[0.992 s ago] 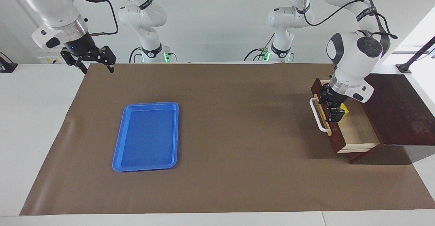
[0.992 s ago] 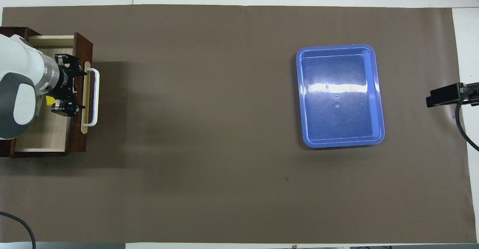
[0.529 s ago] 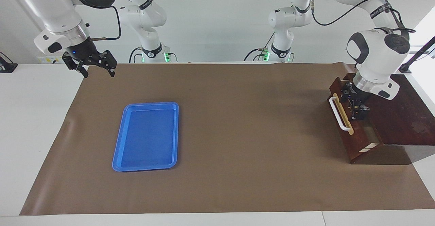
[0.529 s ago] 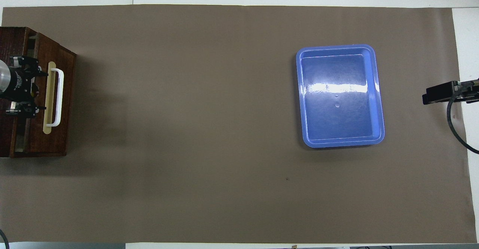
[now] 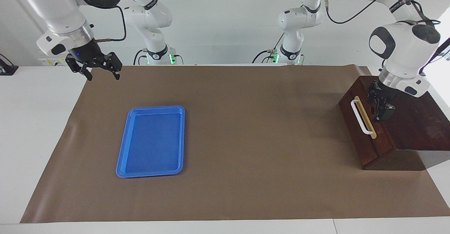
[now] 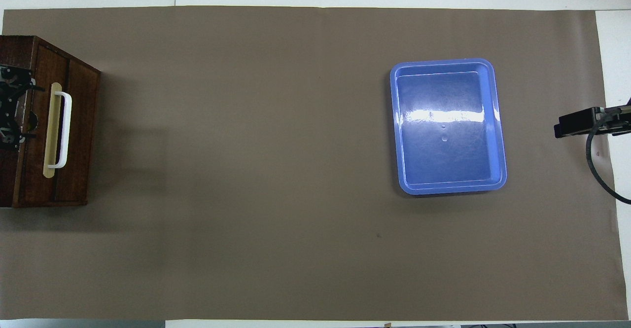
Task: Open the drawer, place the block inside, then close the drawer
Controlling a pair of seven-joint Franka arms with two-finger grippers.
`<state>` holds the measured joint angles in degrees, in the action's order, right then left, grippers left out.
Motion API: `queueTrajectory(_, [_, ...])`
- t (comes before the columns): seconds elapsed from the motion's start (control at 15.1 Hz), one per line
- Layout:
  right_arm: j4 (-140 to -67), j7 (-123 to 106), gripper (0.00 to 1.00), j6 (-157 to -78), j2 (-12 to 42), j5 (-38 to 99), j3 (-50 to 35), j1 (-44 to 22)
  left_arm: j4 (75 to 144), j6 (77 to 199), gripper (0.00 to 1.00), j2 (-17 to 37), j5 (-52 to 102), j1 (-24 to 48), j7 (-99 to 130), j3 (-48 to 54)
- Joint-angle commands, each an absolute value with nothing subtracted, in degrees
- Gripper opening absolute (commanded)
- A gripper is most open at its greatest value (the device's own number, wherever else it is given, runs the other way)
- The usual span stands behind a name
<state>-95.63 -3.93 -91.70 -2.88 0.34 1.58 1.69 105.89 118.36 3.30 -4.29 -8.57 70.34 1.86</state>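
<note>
The drawer (image 5: 358, 128) sits flush in its box (image 5: 415, 121) at the left arm's end, so the block (unseen) is presumably inside, which explains why the left gripper (image 5: 381, 105) hangs open over the box top, and the right gripper (image 5: 100, 68), open, waits near the blue tray (image 5: 123, 156).

- Your left arm comes down at the upper right of the facing view, elbow high and wrist bent downward.
- Your left gripper (image 5: 381, 104) points down at the right edge of that view, its jaws spread and holding nothing.
- Your right arm hangs at the upper left.
- Your right gripper (image 5: 102, 73) is raised there, jaws apart and empty.
</note>
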Motion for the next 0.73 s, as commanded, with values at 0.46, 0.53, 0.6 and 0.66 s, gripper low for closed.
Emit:
queueTrajectory(0.46, [-97.29,-5.19,1.00,-90.88,-4.04,0.00,1.32,2.02,97.48,96.79,1.00,0.44,-2.82,-5.27,36.62,2.55])
queueTrajectory(0.53, [-97.29,-5.19,1.00,-90.88,-4.04,-0.09,1.32,2.02,96.34,95.55,1.00,0.96,-1.68,-6.06,32.65,2.55])
queueTrajectory(0.6, [-97.29,-5.19,1.00,-90.97,-4.04,-0.09,1.32,2.02,95.11,93.97,1.00,1.14,-0.71,-6.59,27.82,2.64])
queueTrajectory(0.66, [-97.21,-5.19,1.00,-90.97,-4.04,-0.09,1.32,2.02,93.62,92.22,1.00,1.84,-0.53,-6.77,22.73,2.55])
